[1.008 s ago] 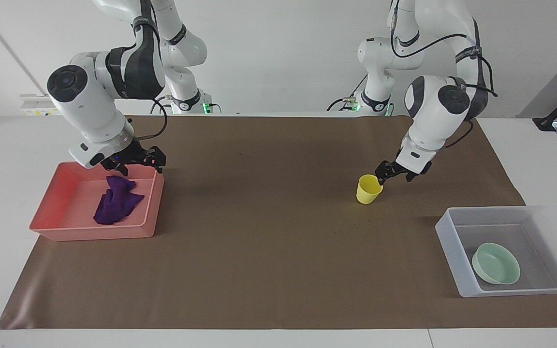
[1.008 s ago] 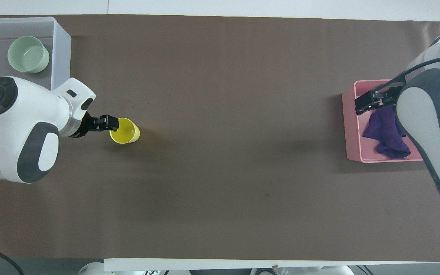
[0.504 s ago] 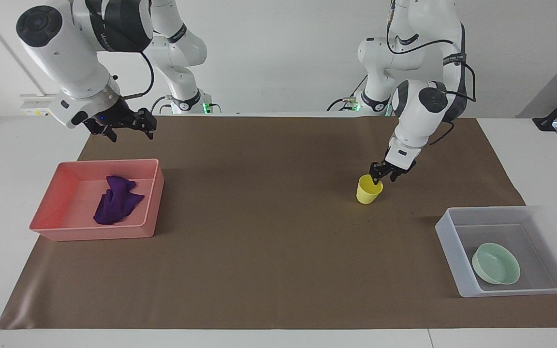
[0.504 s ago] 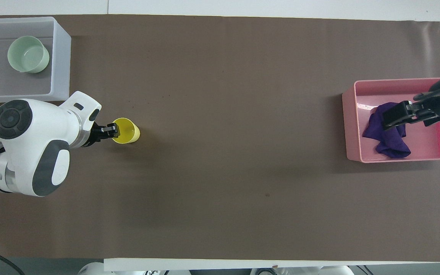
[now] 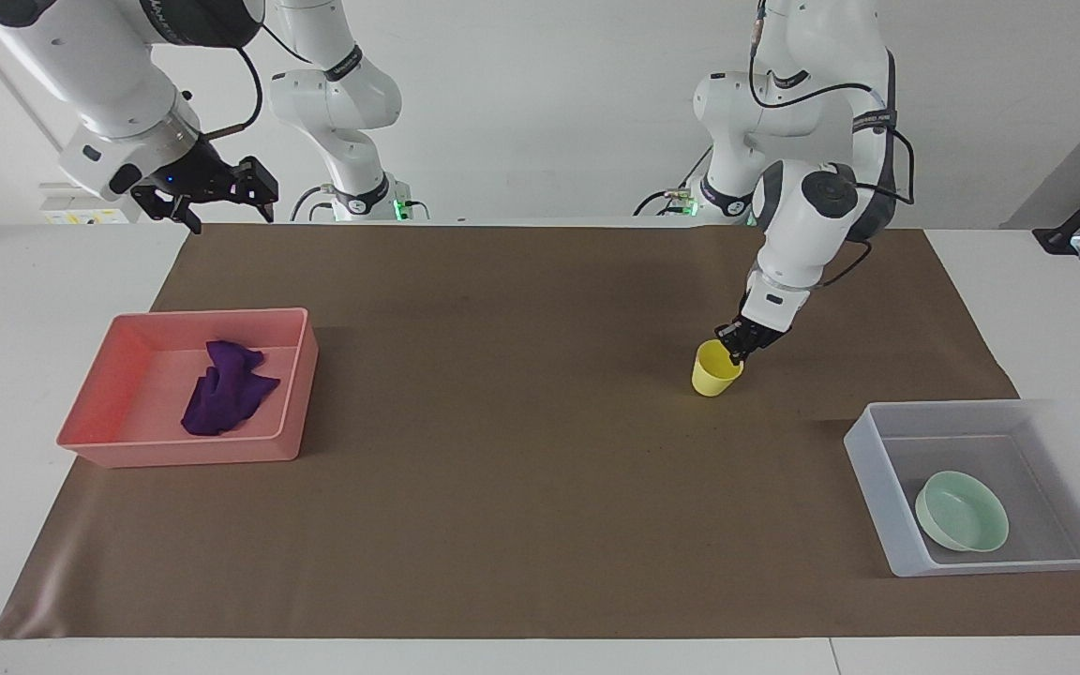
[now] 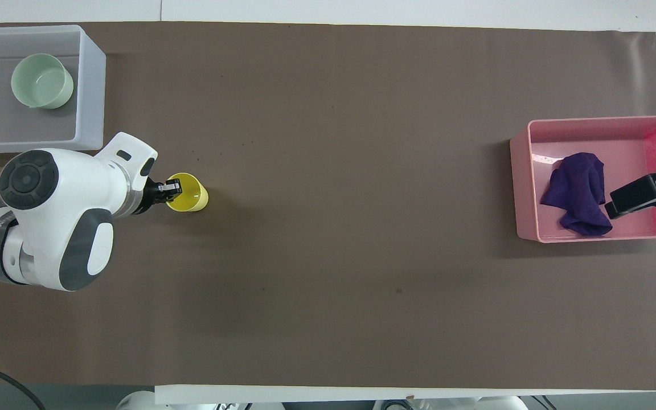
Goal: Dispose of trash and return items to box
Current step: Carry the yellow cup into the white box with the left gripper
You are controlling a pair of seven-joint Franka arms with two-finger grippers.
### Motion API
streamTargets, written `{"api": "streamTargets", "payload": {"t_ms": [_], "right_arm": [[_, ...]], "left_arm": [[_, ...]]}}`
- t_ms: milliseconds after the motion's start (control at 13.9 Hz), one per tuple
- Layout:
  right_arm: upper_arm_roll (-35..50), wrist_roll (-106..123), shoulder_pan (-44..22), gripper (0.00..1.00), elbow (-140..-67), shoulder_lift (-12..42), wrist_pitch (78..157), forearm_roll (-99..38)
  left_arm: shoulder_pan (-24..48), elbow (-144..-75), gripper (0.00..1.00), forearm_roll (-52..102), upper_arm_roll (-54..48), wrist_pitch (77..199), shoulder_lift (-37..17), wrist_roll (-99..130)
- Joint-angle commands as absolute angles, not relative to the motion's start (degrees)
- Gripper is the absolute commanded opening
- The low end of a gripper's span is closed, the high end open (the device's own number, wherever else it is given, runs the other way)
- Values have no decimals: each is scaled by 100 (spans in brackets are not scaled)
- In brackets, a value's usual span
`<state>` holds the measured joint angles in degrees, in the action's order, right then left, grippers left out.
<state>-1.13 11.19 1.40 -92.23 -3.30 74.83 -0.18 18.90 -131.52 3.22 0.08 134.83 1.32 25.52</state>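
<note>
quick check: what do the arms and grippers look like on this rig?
Both arms have glossy white rounded shells with dark grey joint bands and round dark caps at the joints. Black cables loop outside along the links. The left gripper and right gripper are black with slim black fingers; small lettering marks the dark bands. Green lights glow at the bases.

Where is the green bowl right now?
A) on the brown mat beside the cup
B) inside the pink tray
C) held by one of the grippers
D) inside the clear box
D: the bowl sits on the floor of the box, while the tray holds only the purple cloth.
</note>
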Motion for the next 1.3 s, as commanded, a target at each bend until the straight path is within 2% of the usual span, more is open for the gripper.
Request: {"api": "streamTargets", "payload": {"t_ms": [0, 144, 288, 360, 432, 648, 864, 1224], "right_arm": [[-88, 1178, 193, 100, -9264, -369, 7479, -44], [-88, 1143, 193, 100, -9264, -369, 7549, -35], [-88, 1160, 193, 100, -9272, -369, 7682, -26], [-88, 1160, 193, 100, -9281, -369, 7673, -26], [-88, 1160, 193, 100, -9290, -369, 7673, -26], [-88, 1151, 185, 100, -9316, -378, 7682, -18], [-88, 1151, 185, 100, -9386, -422, 7690, -18], [-88, 1151, 185, 100, -9439, -439, 7717, -18]], "left_arm": [[1803, -11994, 0, 202, 131, 12311, 44, 2769], [1330, -10502, 0, 185, 149, 10975, -261, 2690], [645, -8911, 0, 115, 158, 10181, -945, 2280], [207, -8625, 0, 166, 158, 10091, -1123, 1815], [-233, -8631, 0, 176, 150, 10177, -1238, 1384], [-964, -7816, 0, 193, 89, 10704, -2326, 1082], [-1055, -6954, 0, 360, 70, 11004, -3240, 1055], [-1046, -6961, 0, 738, 79, 11707, -3770, 1055]]}}
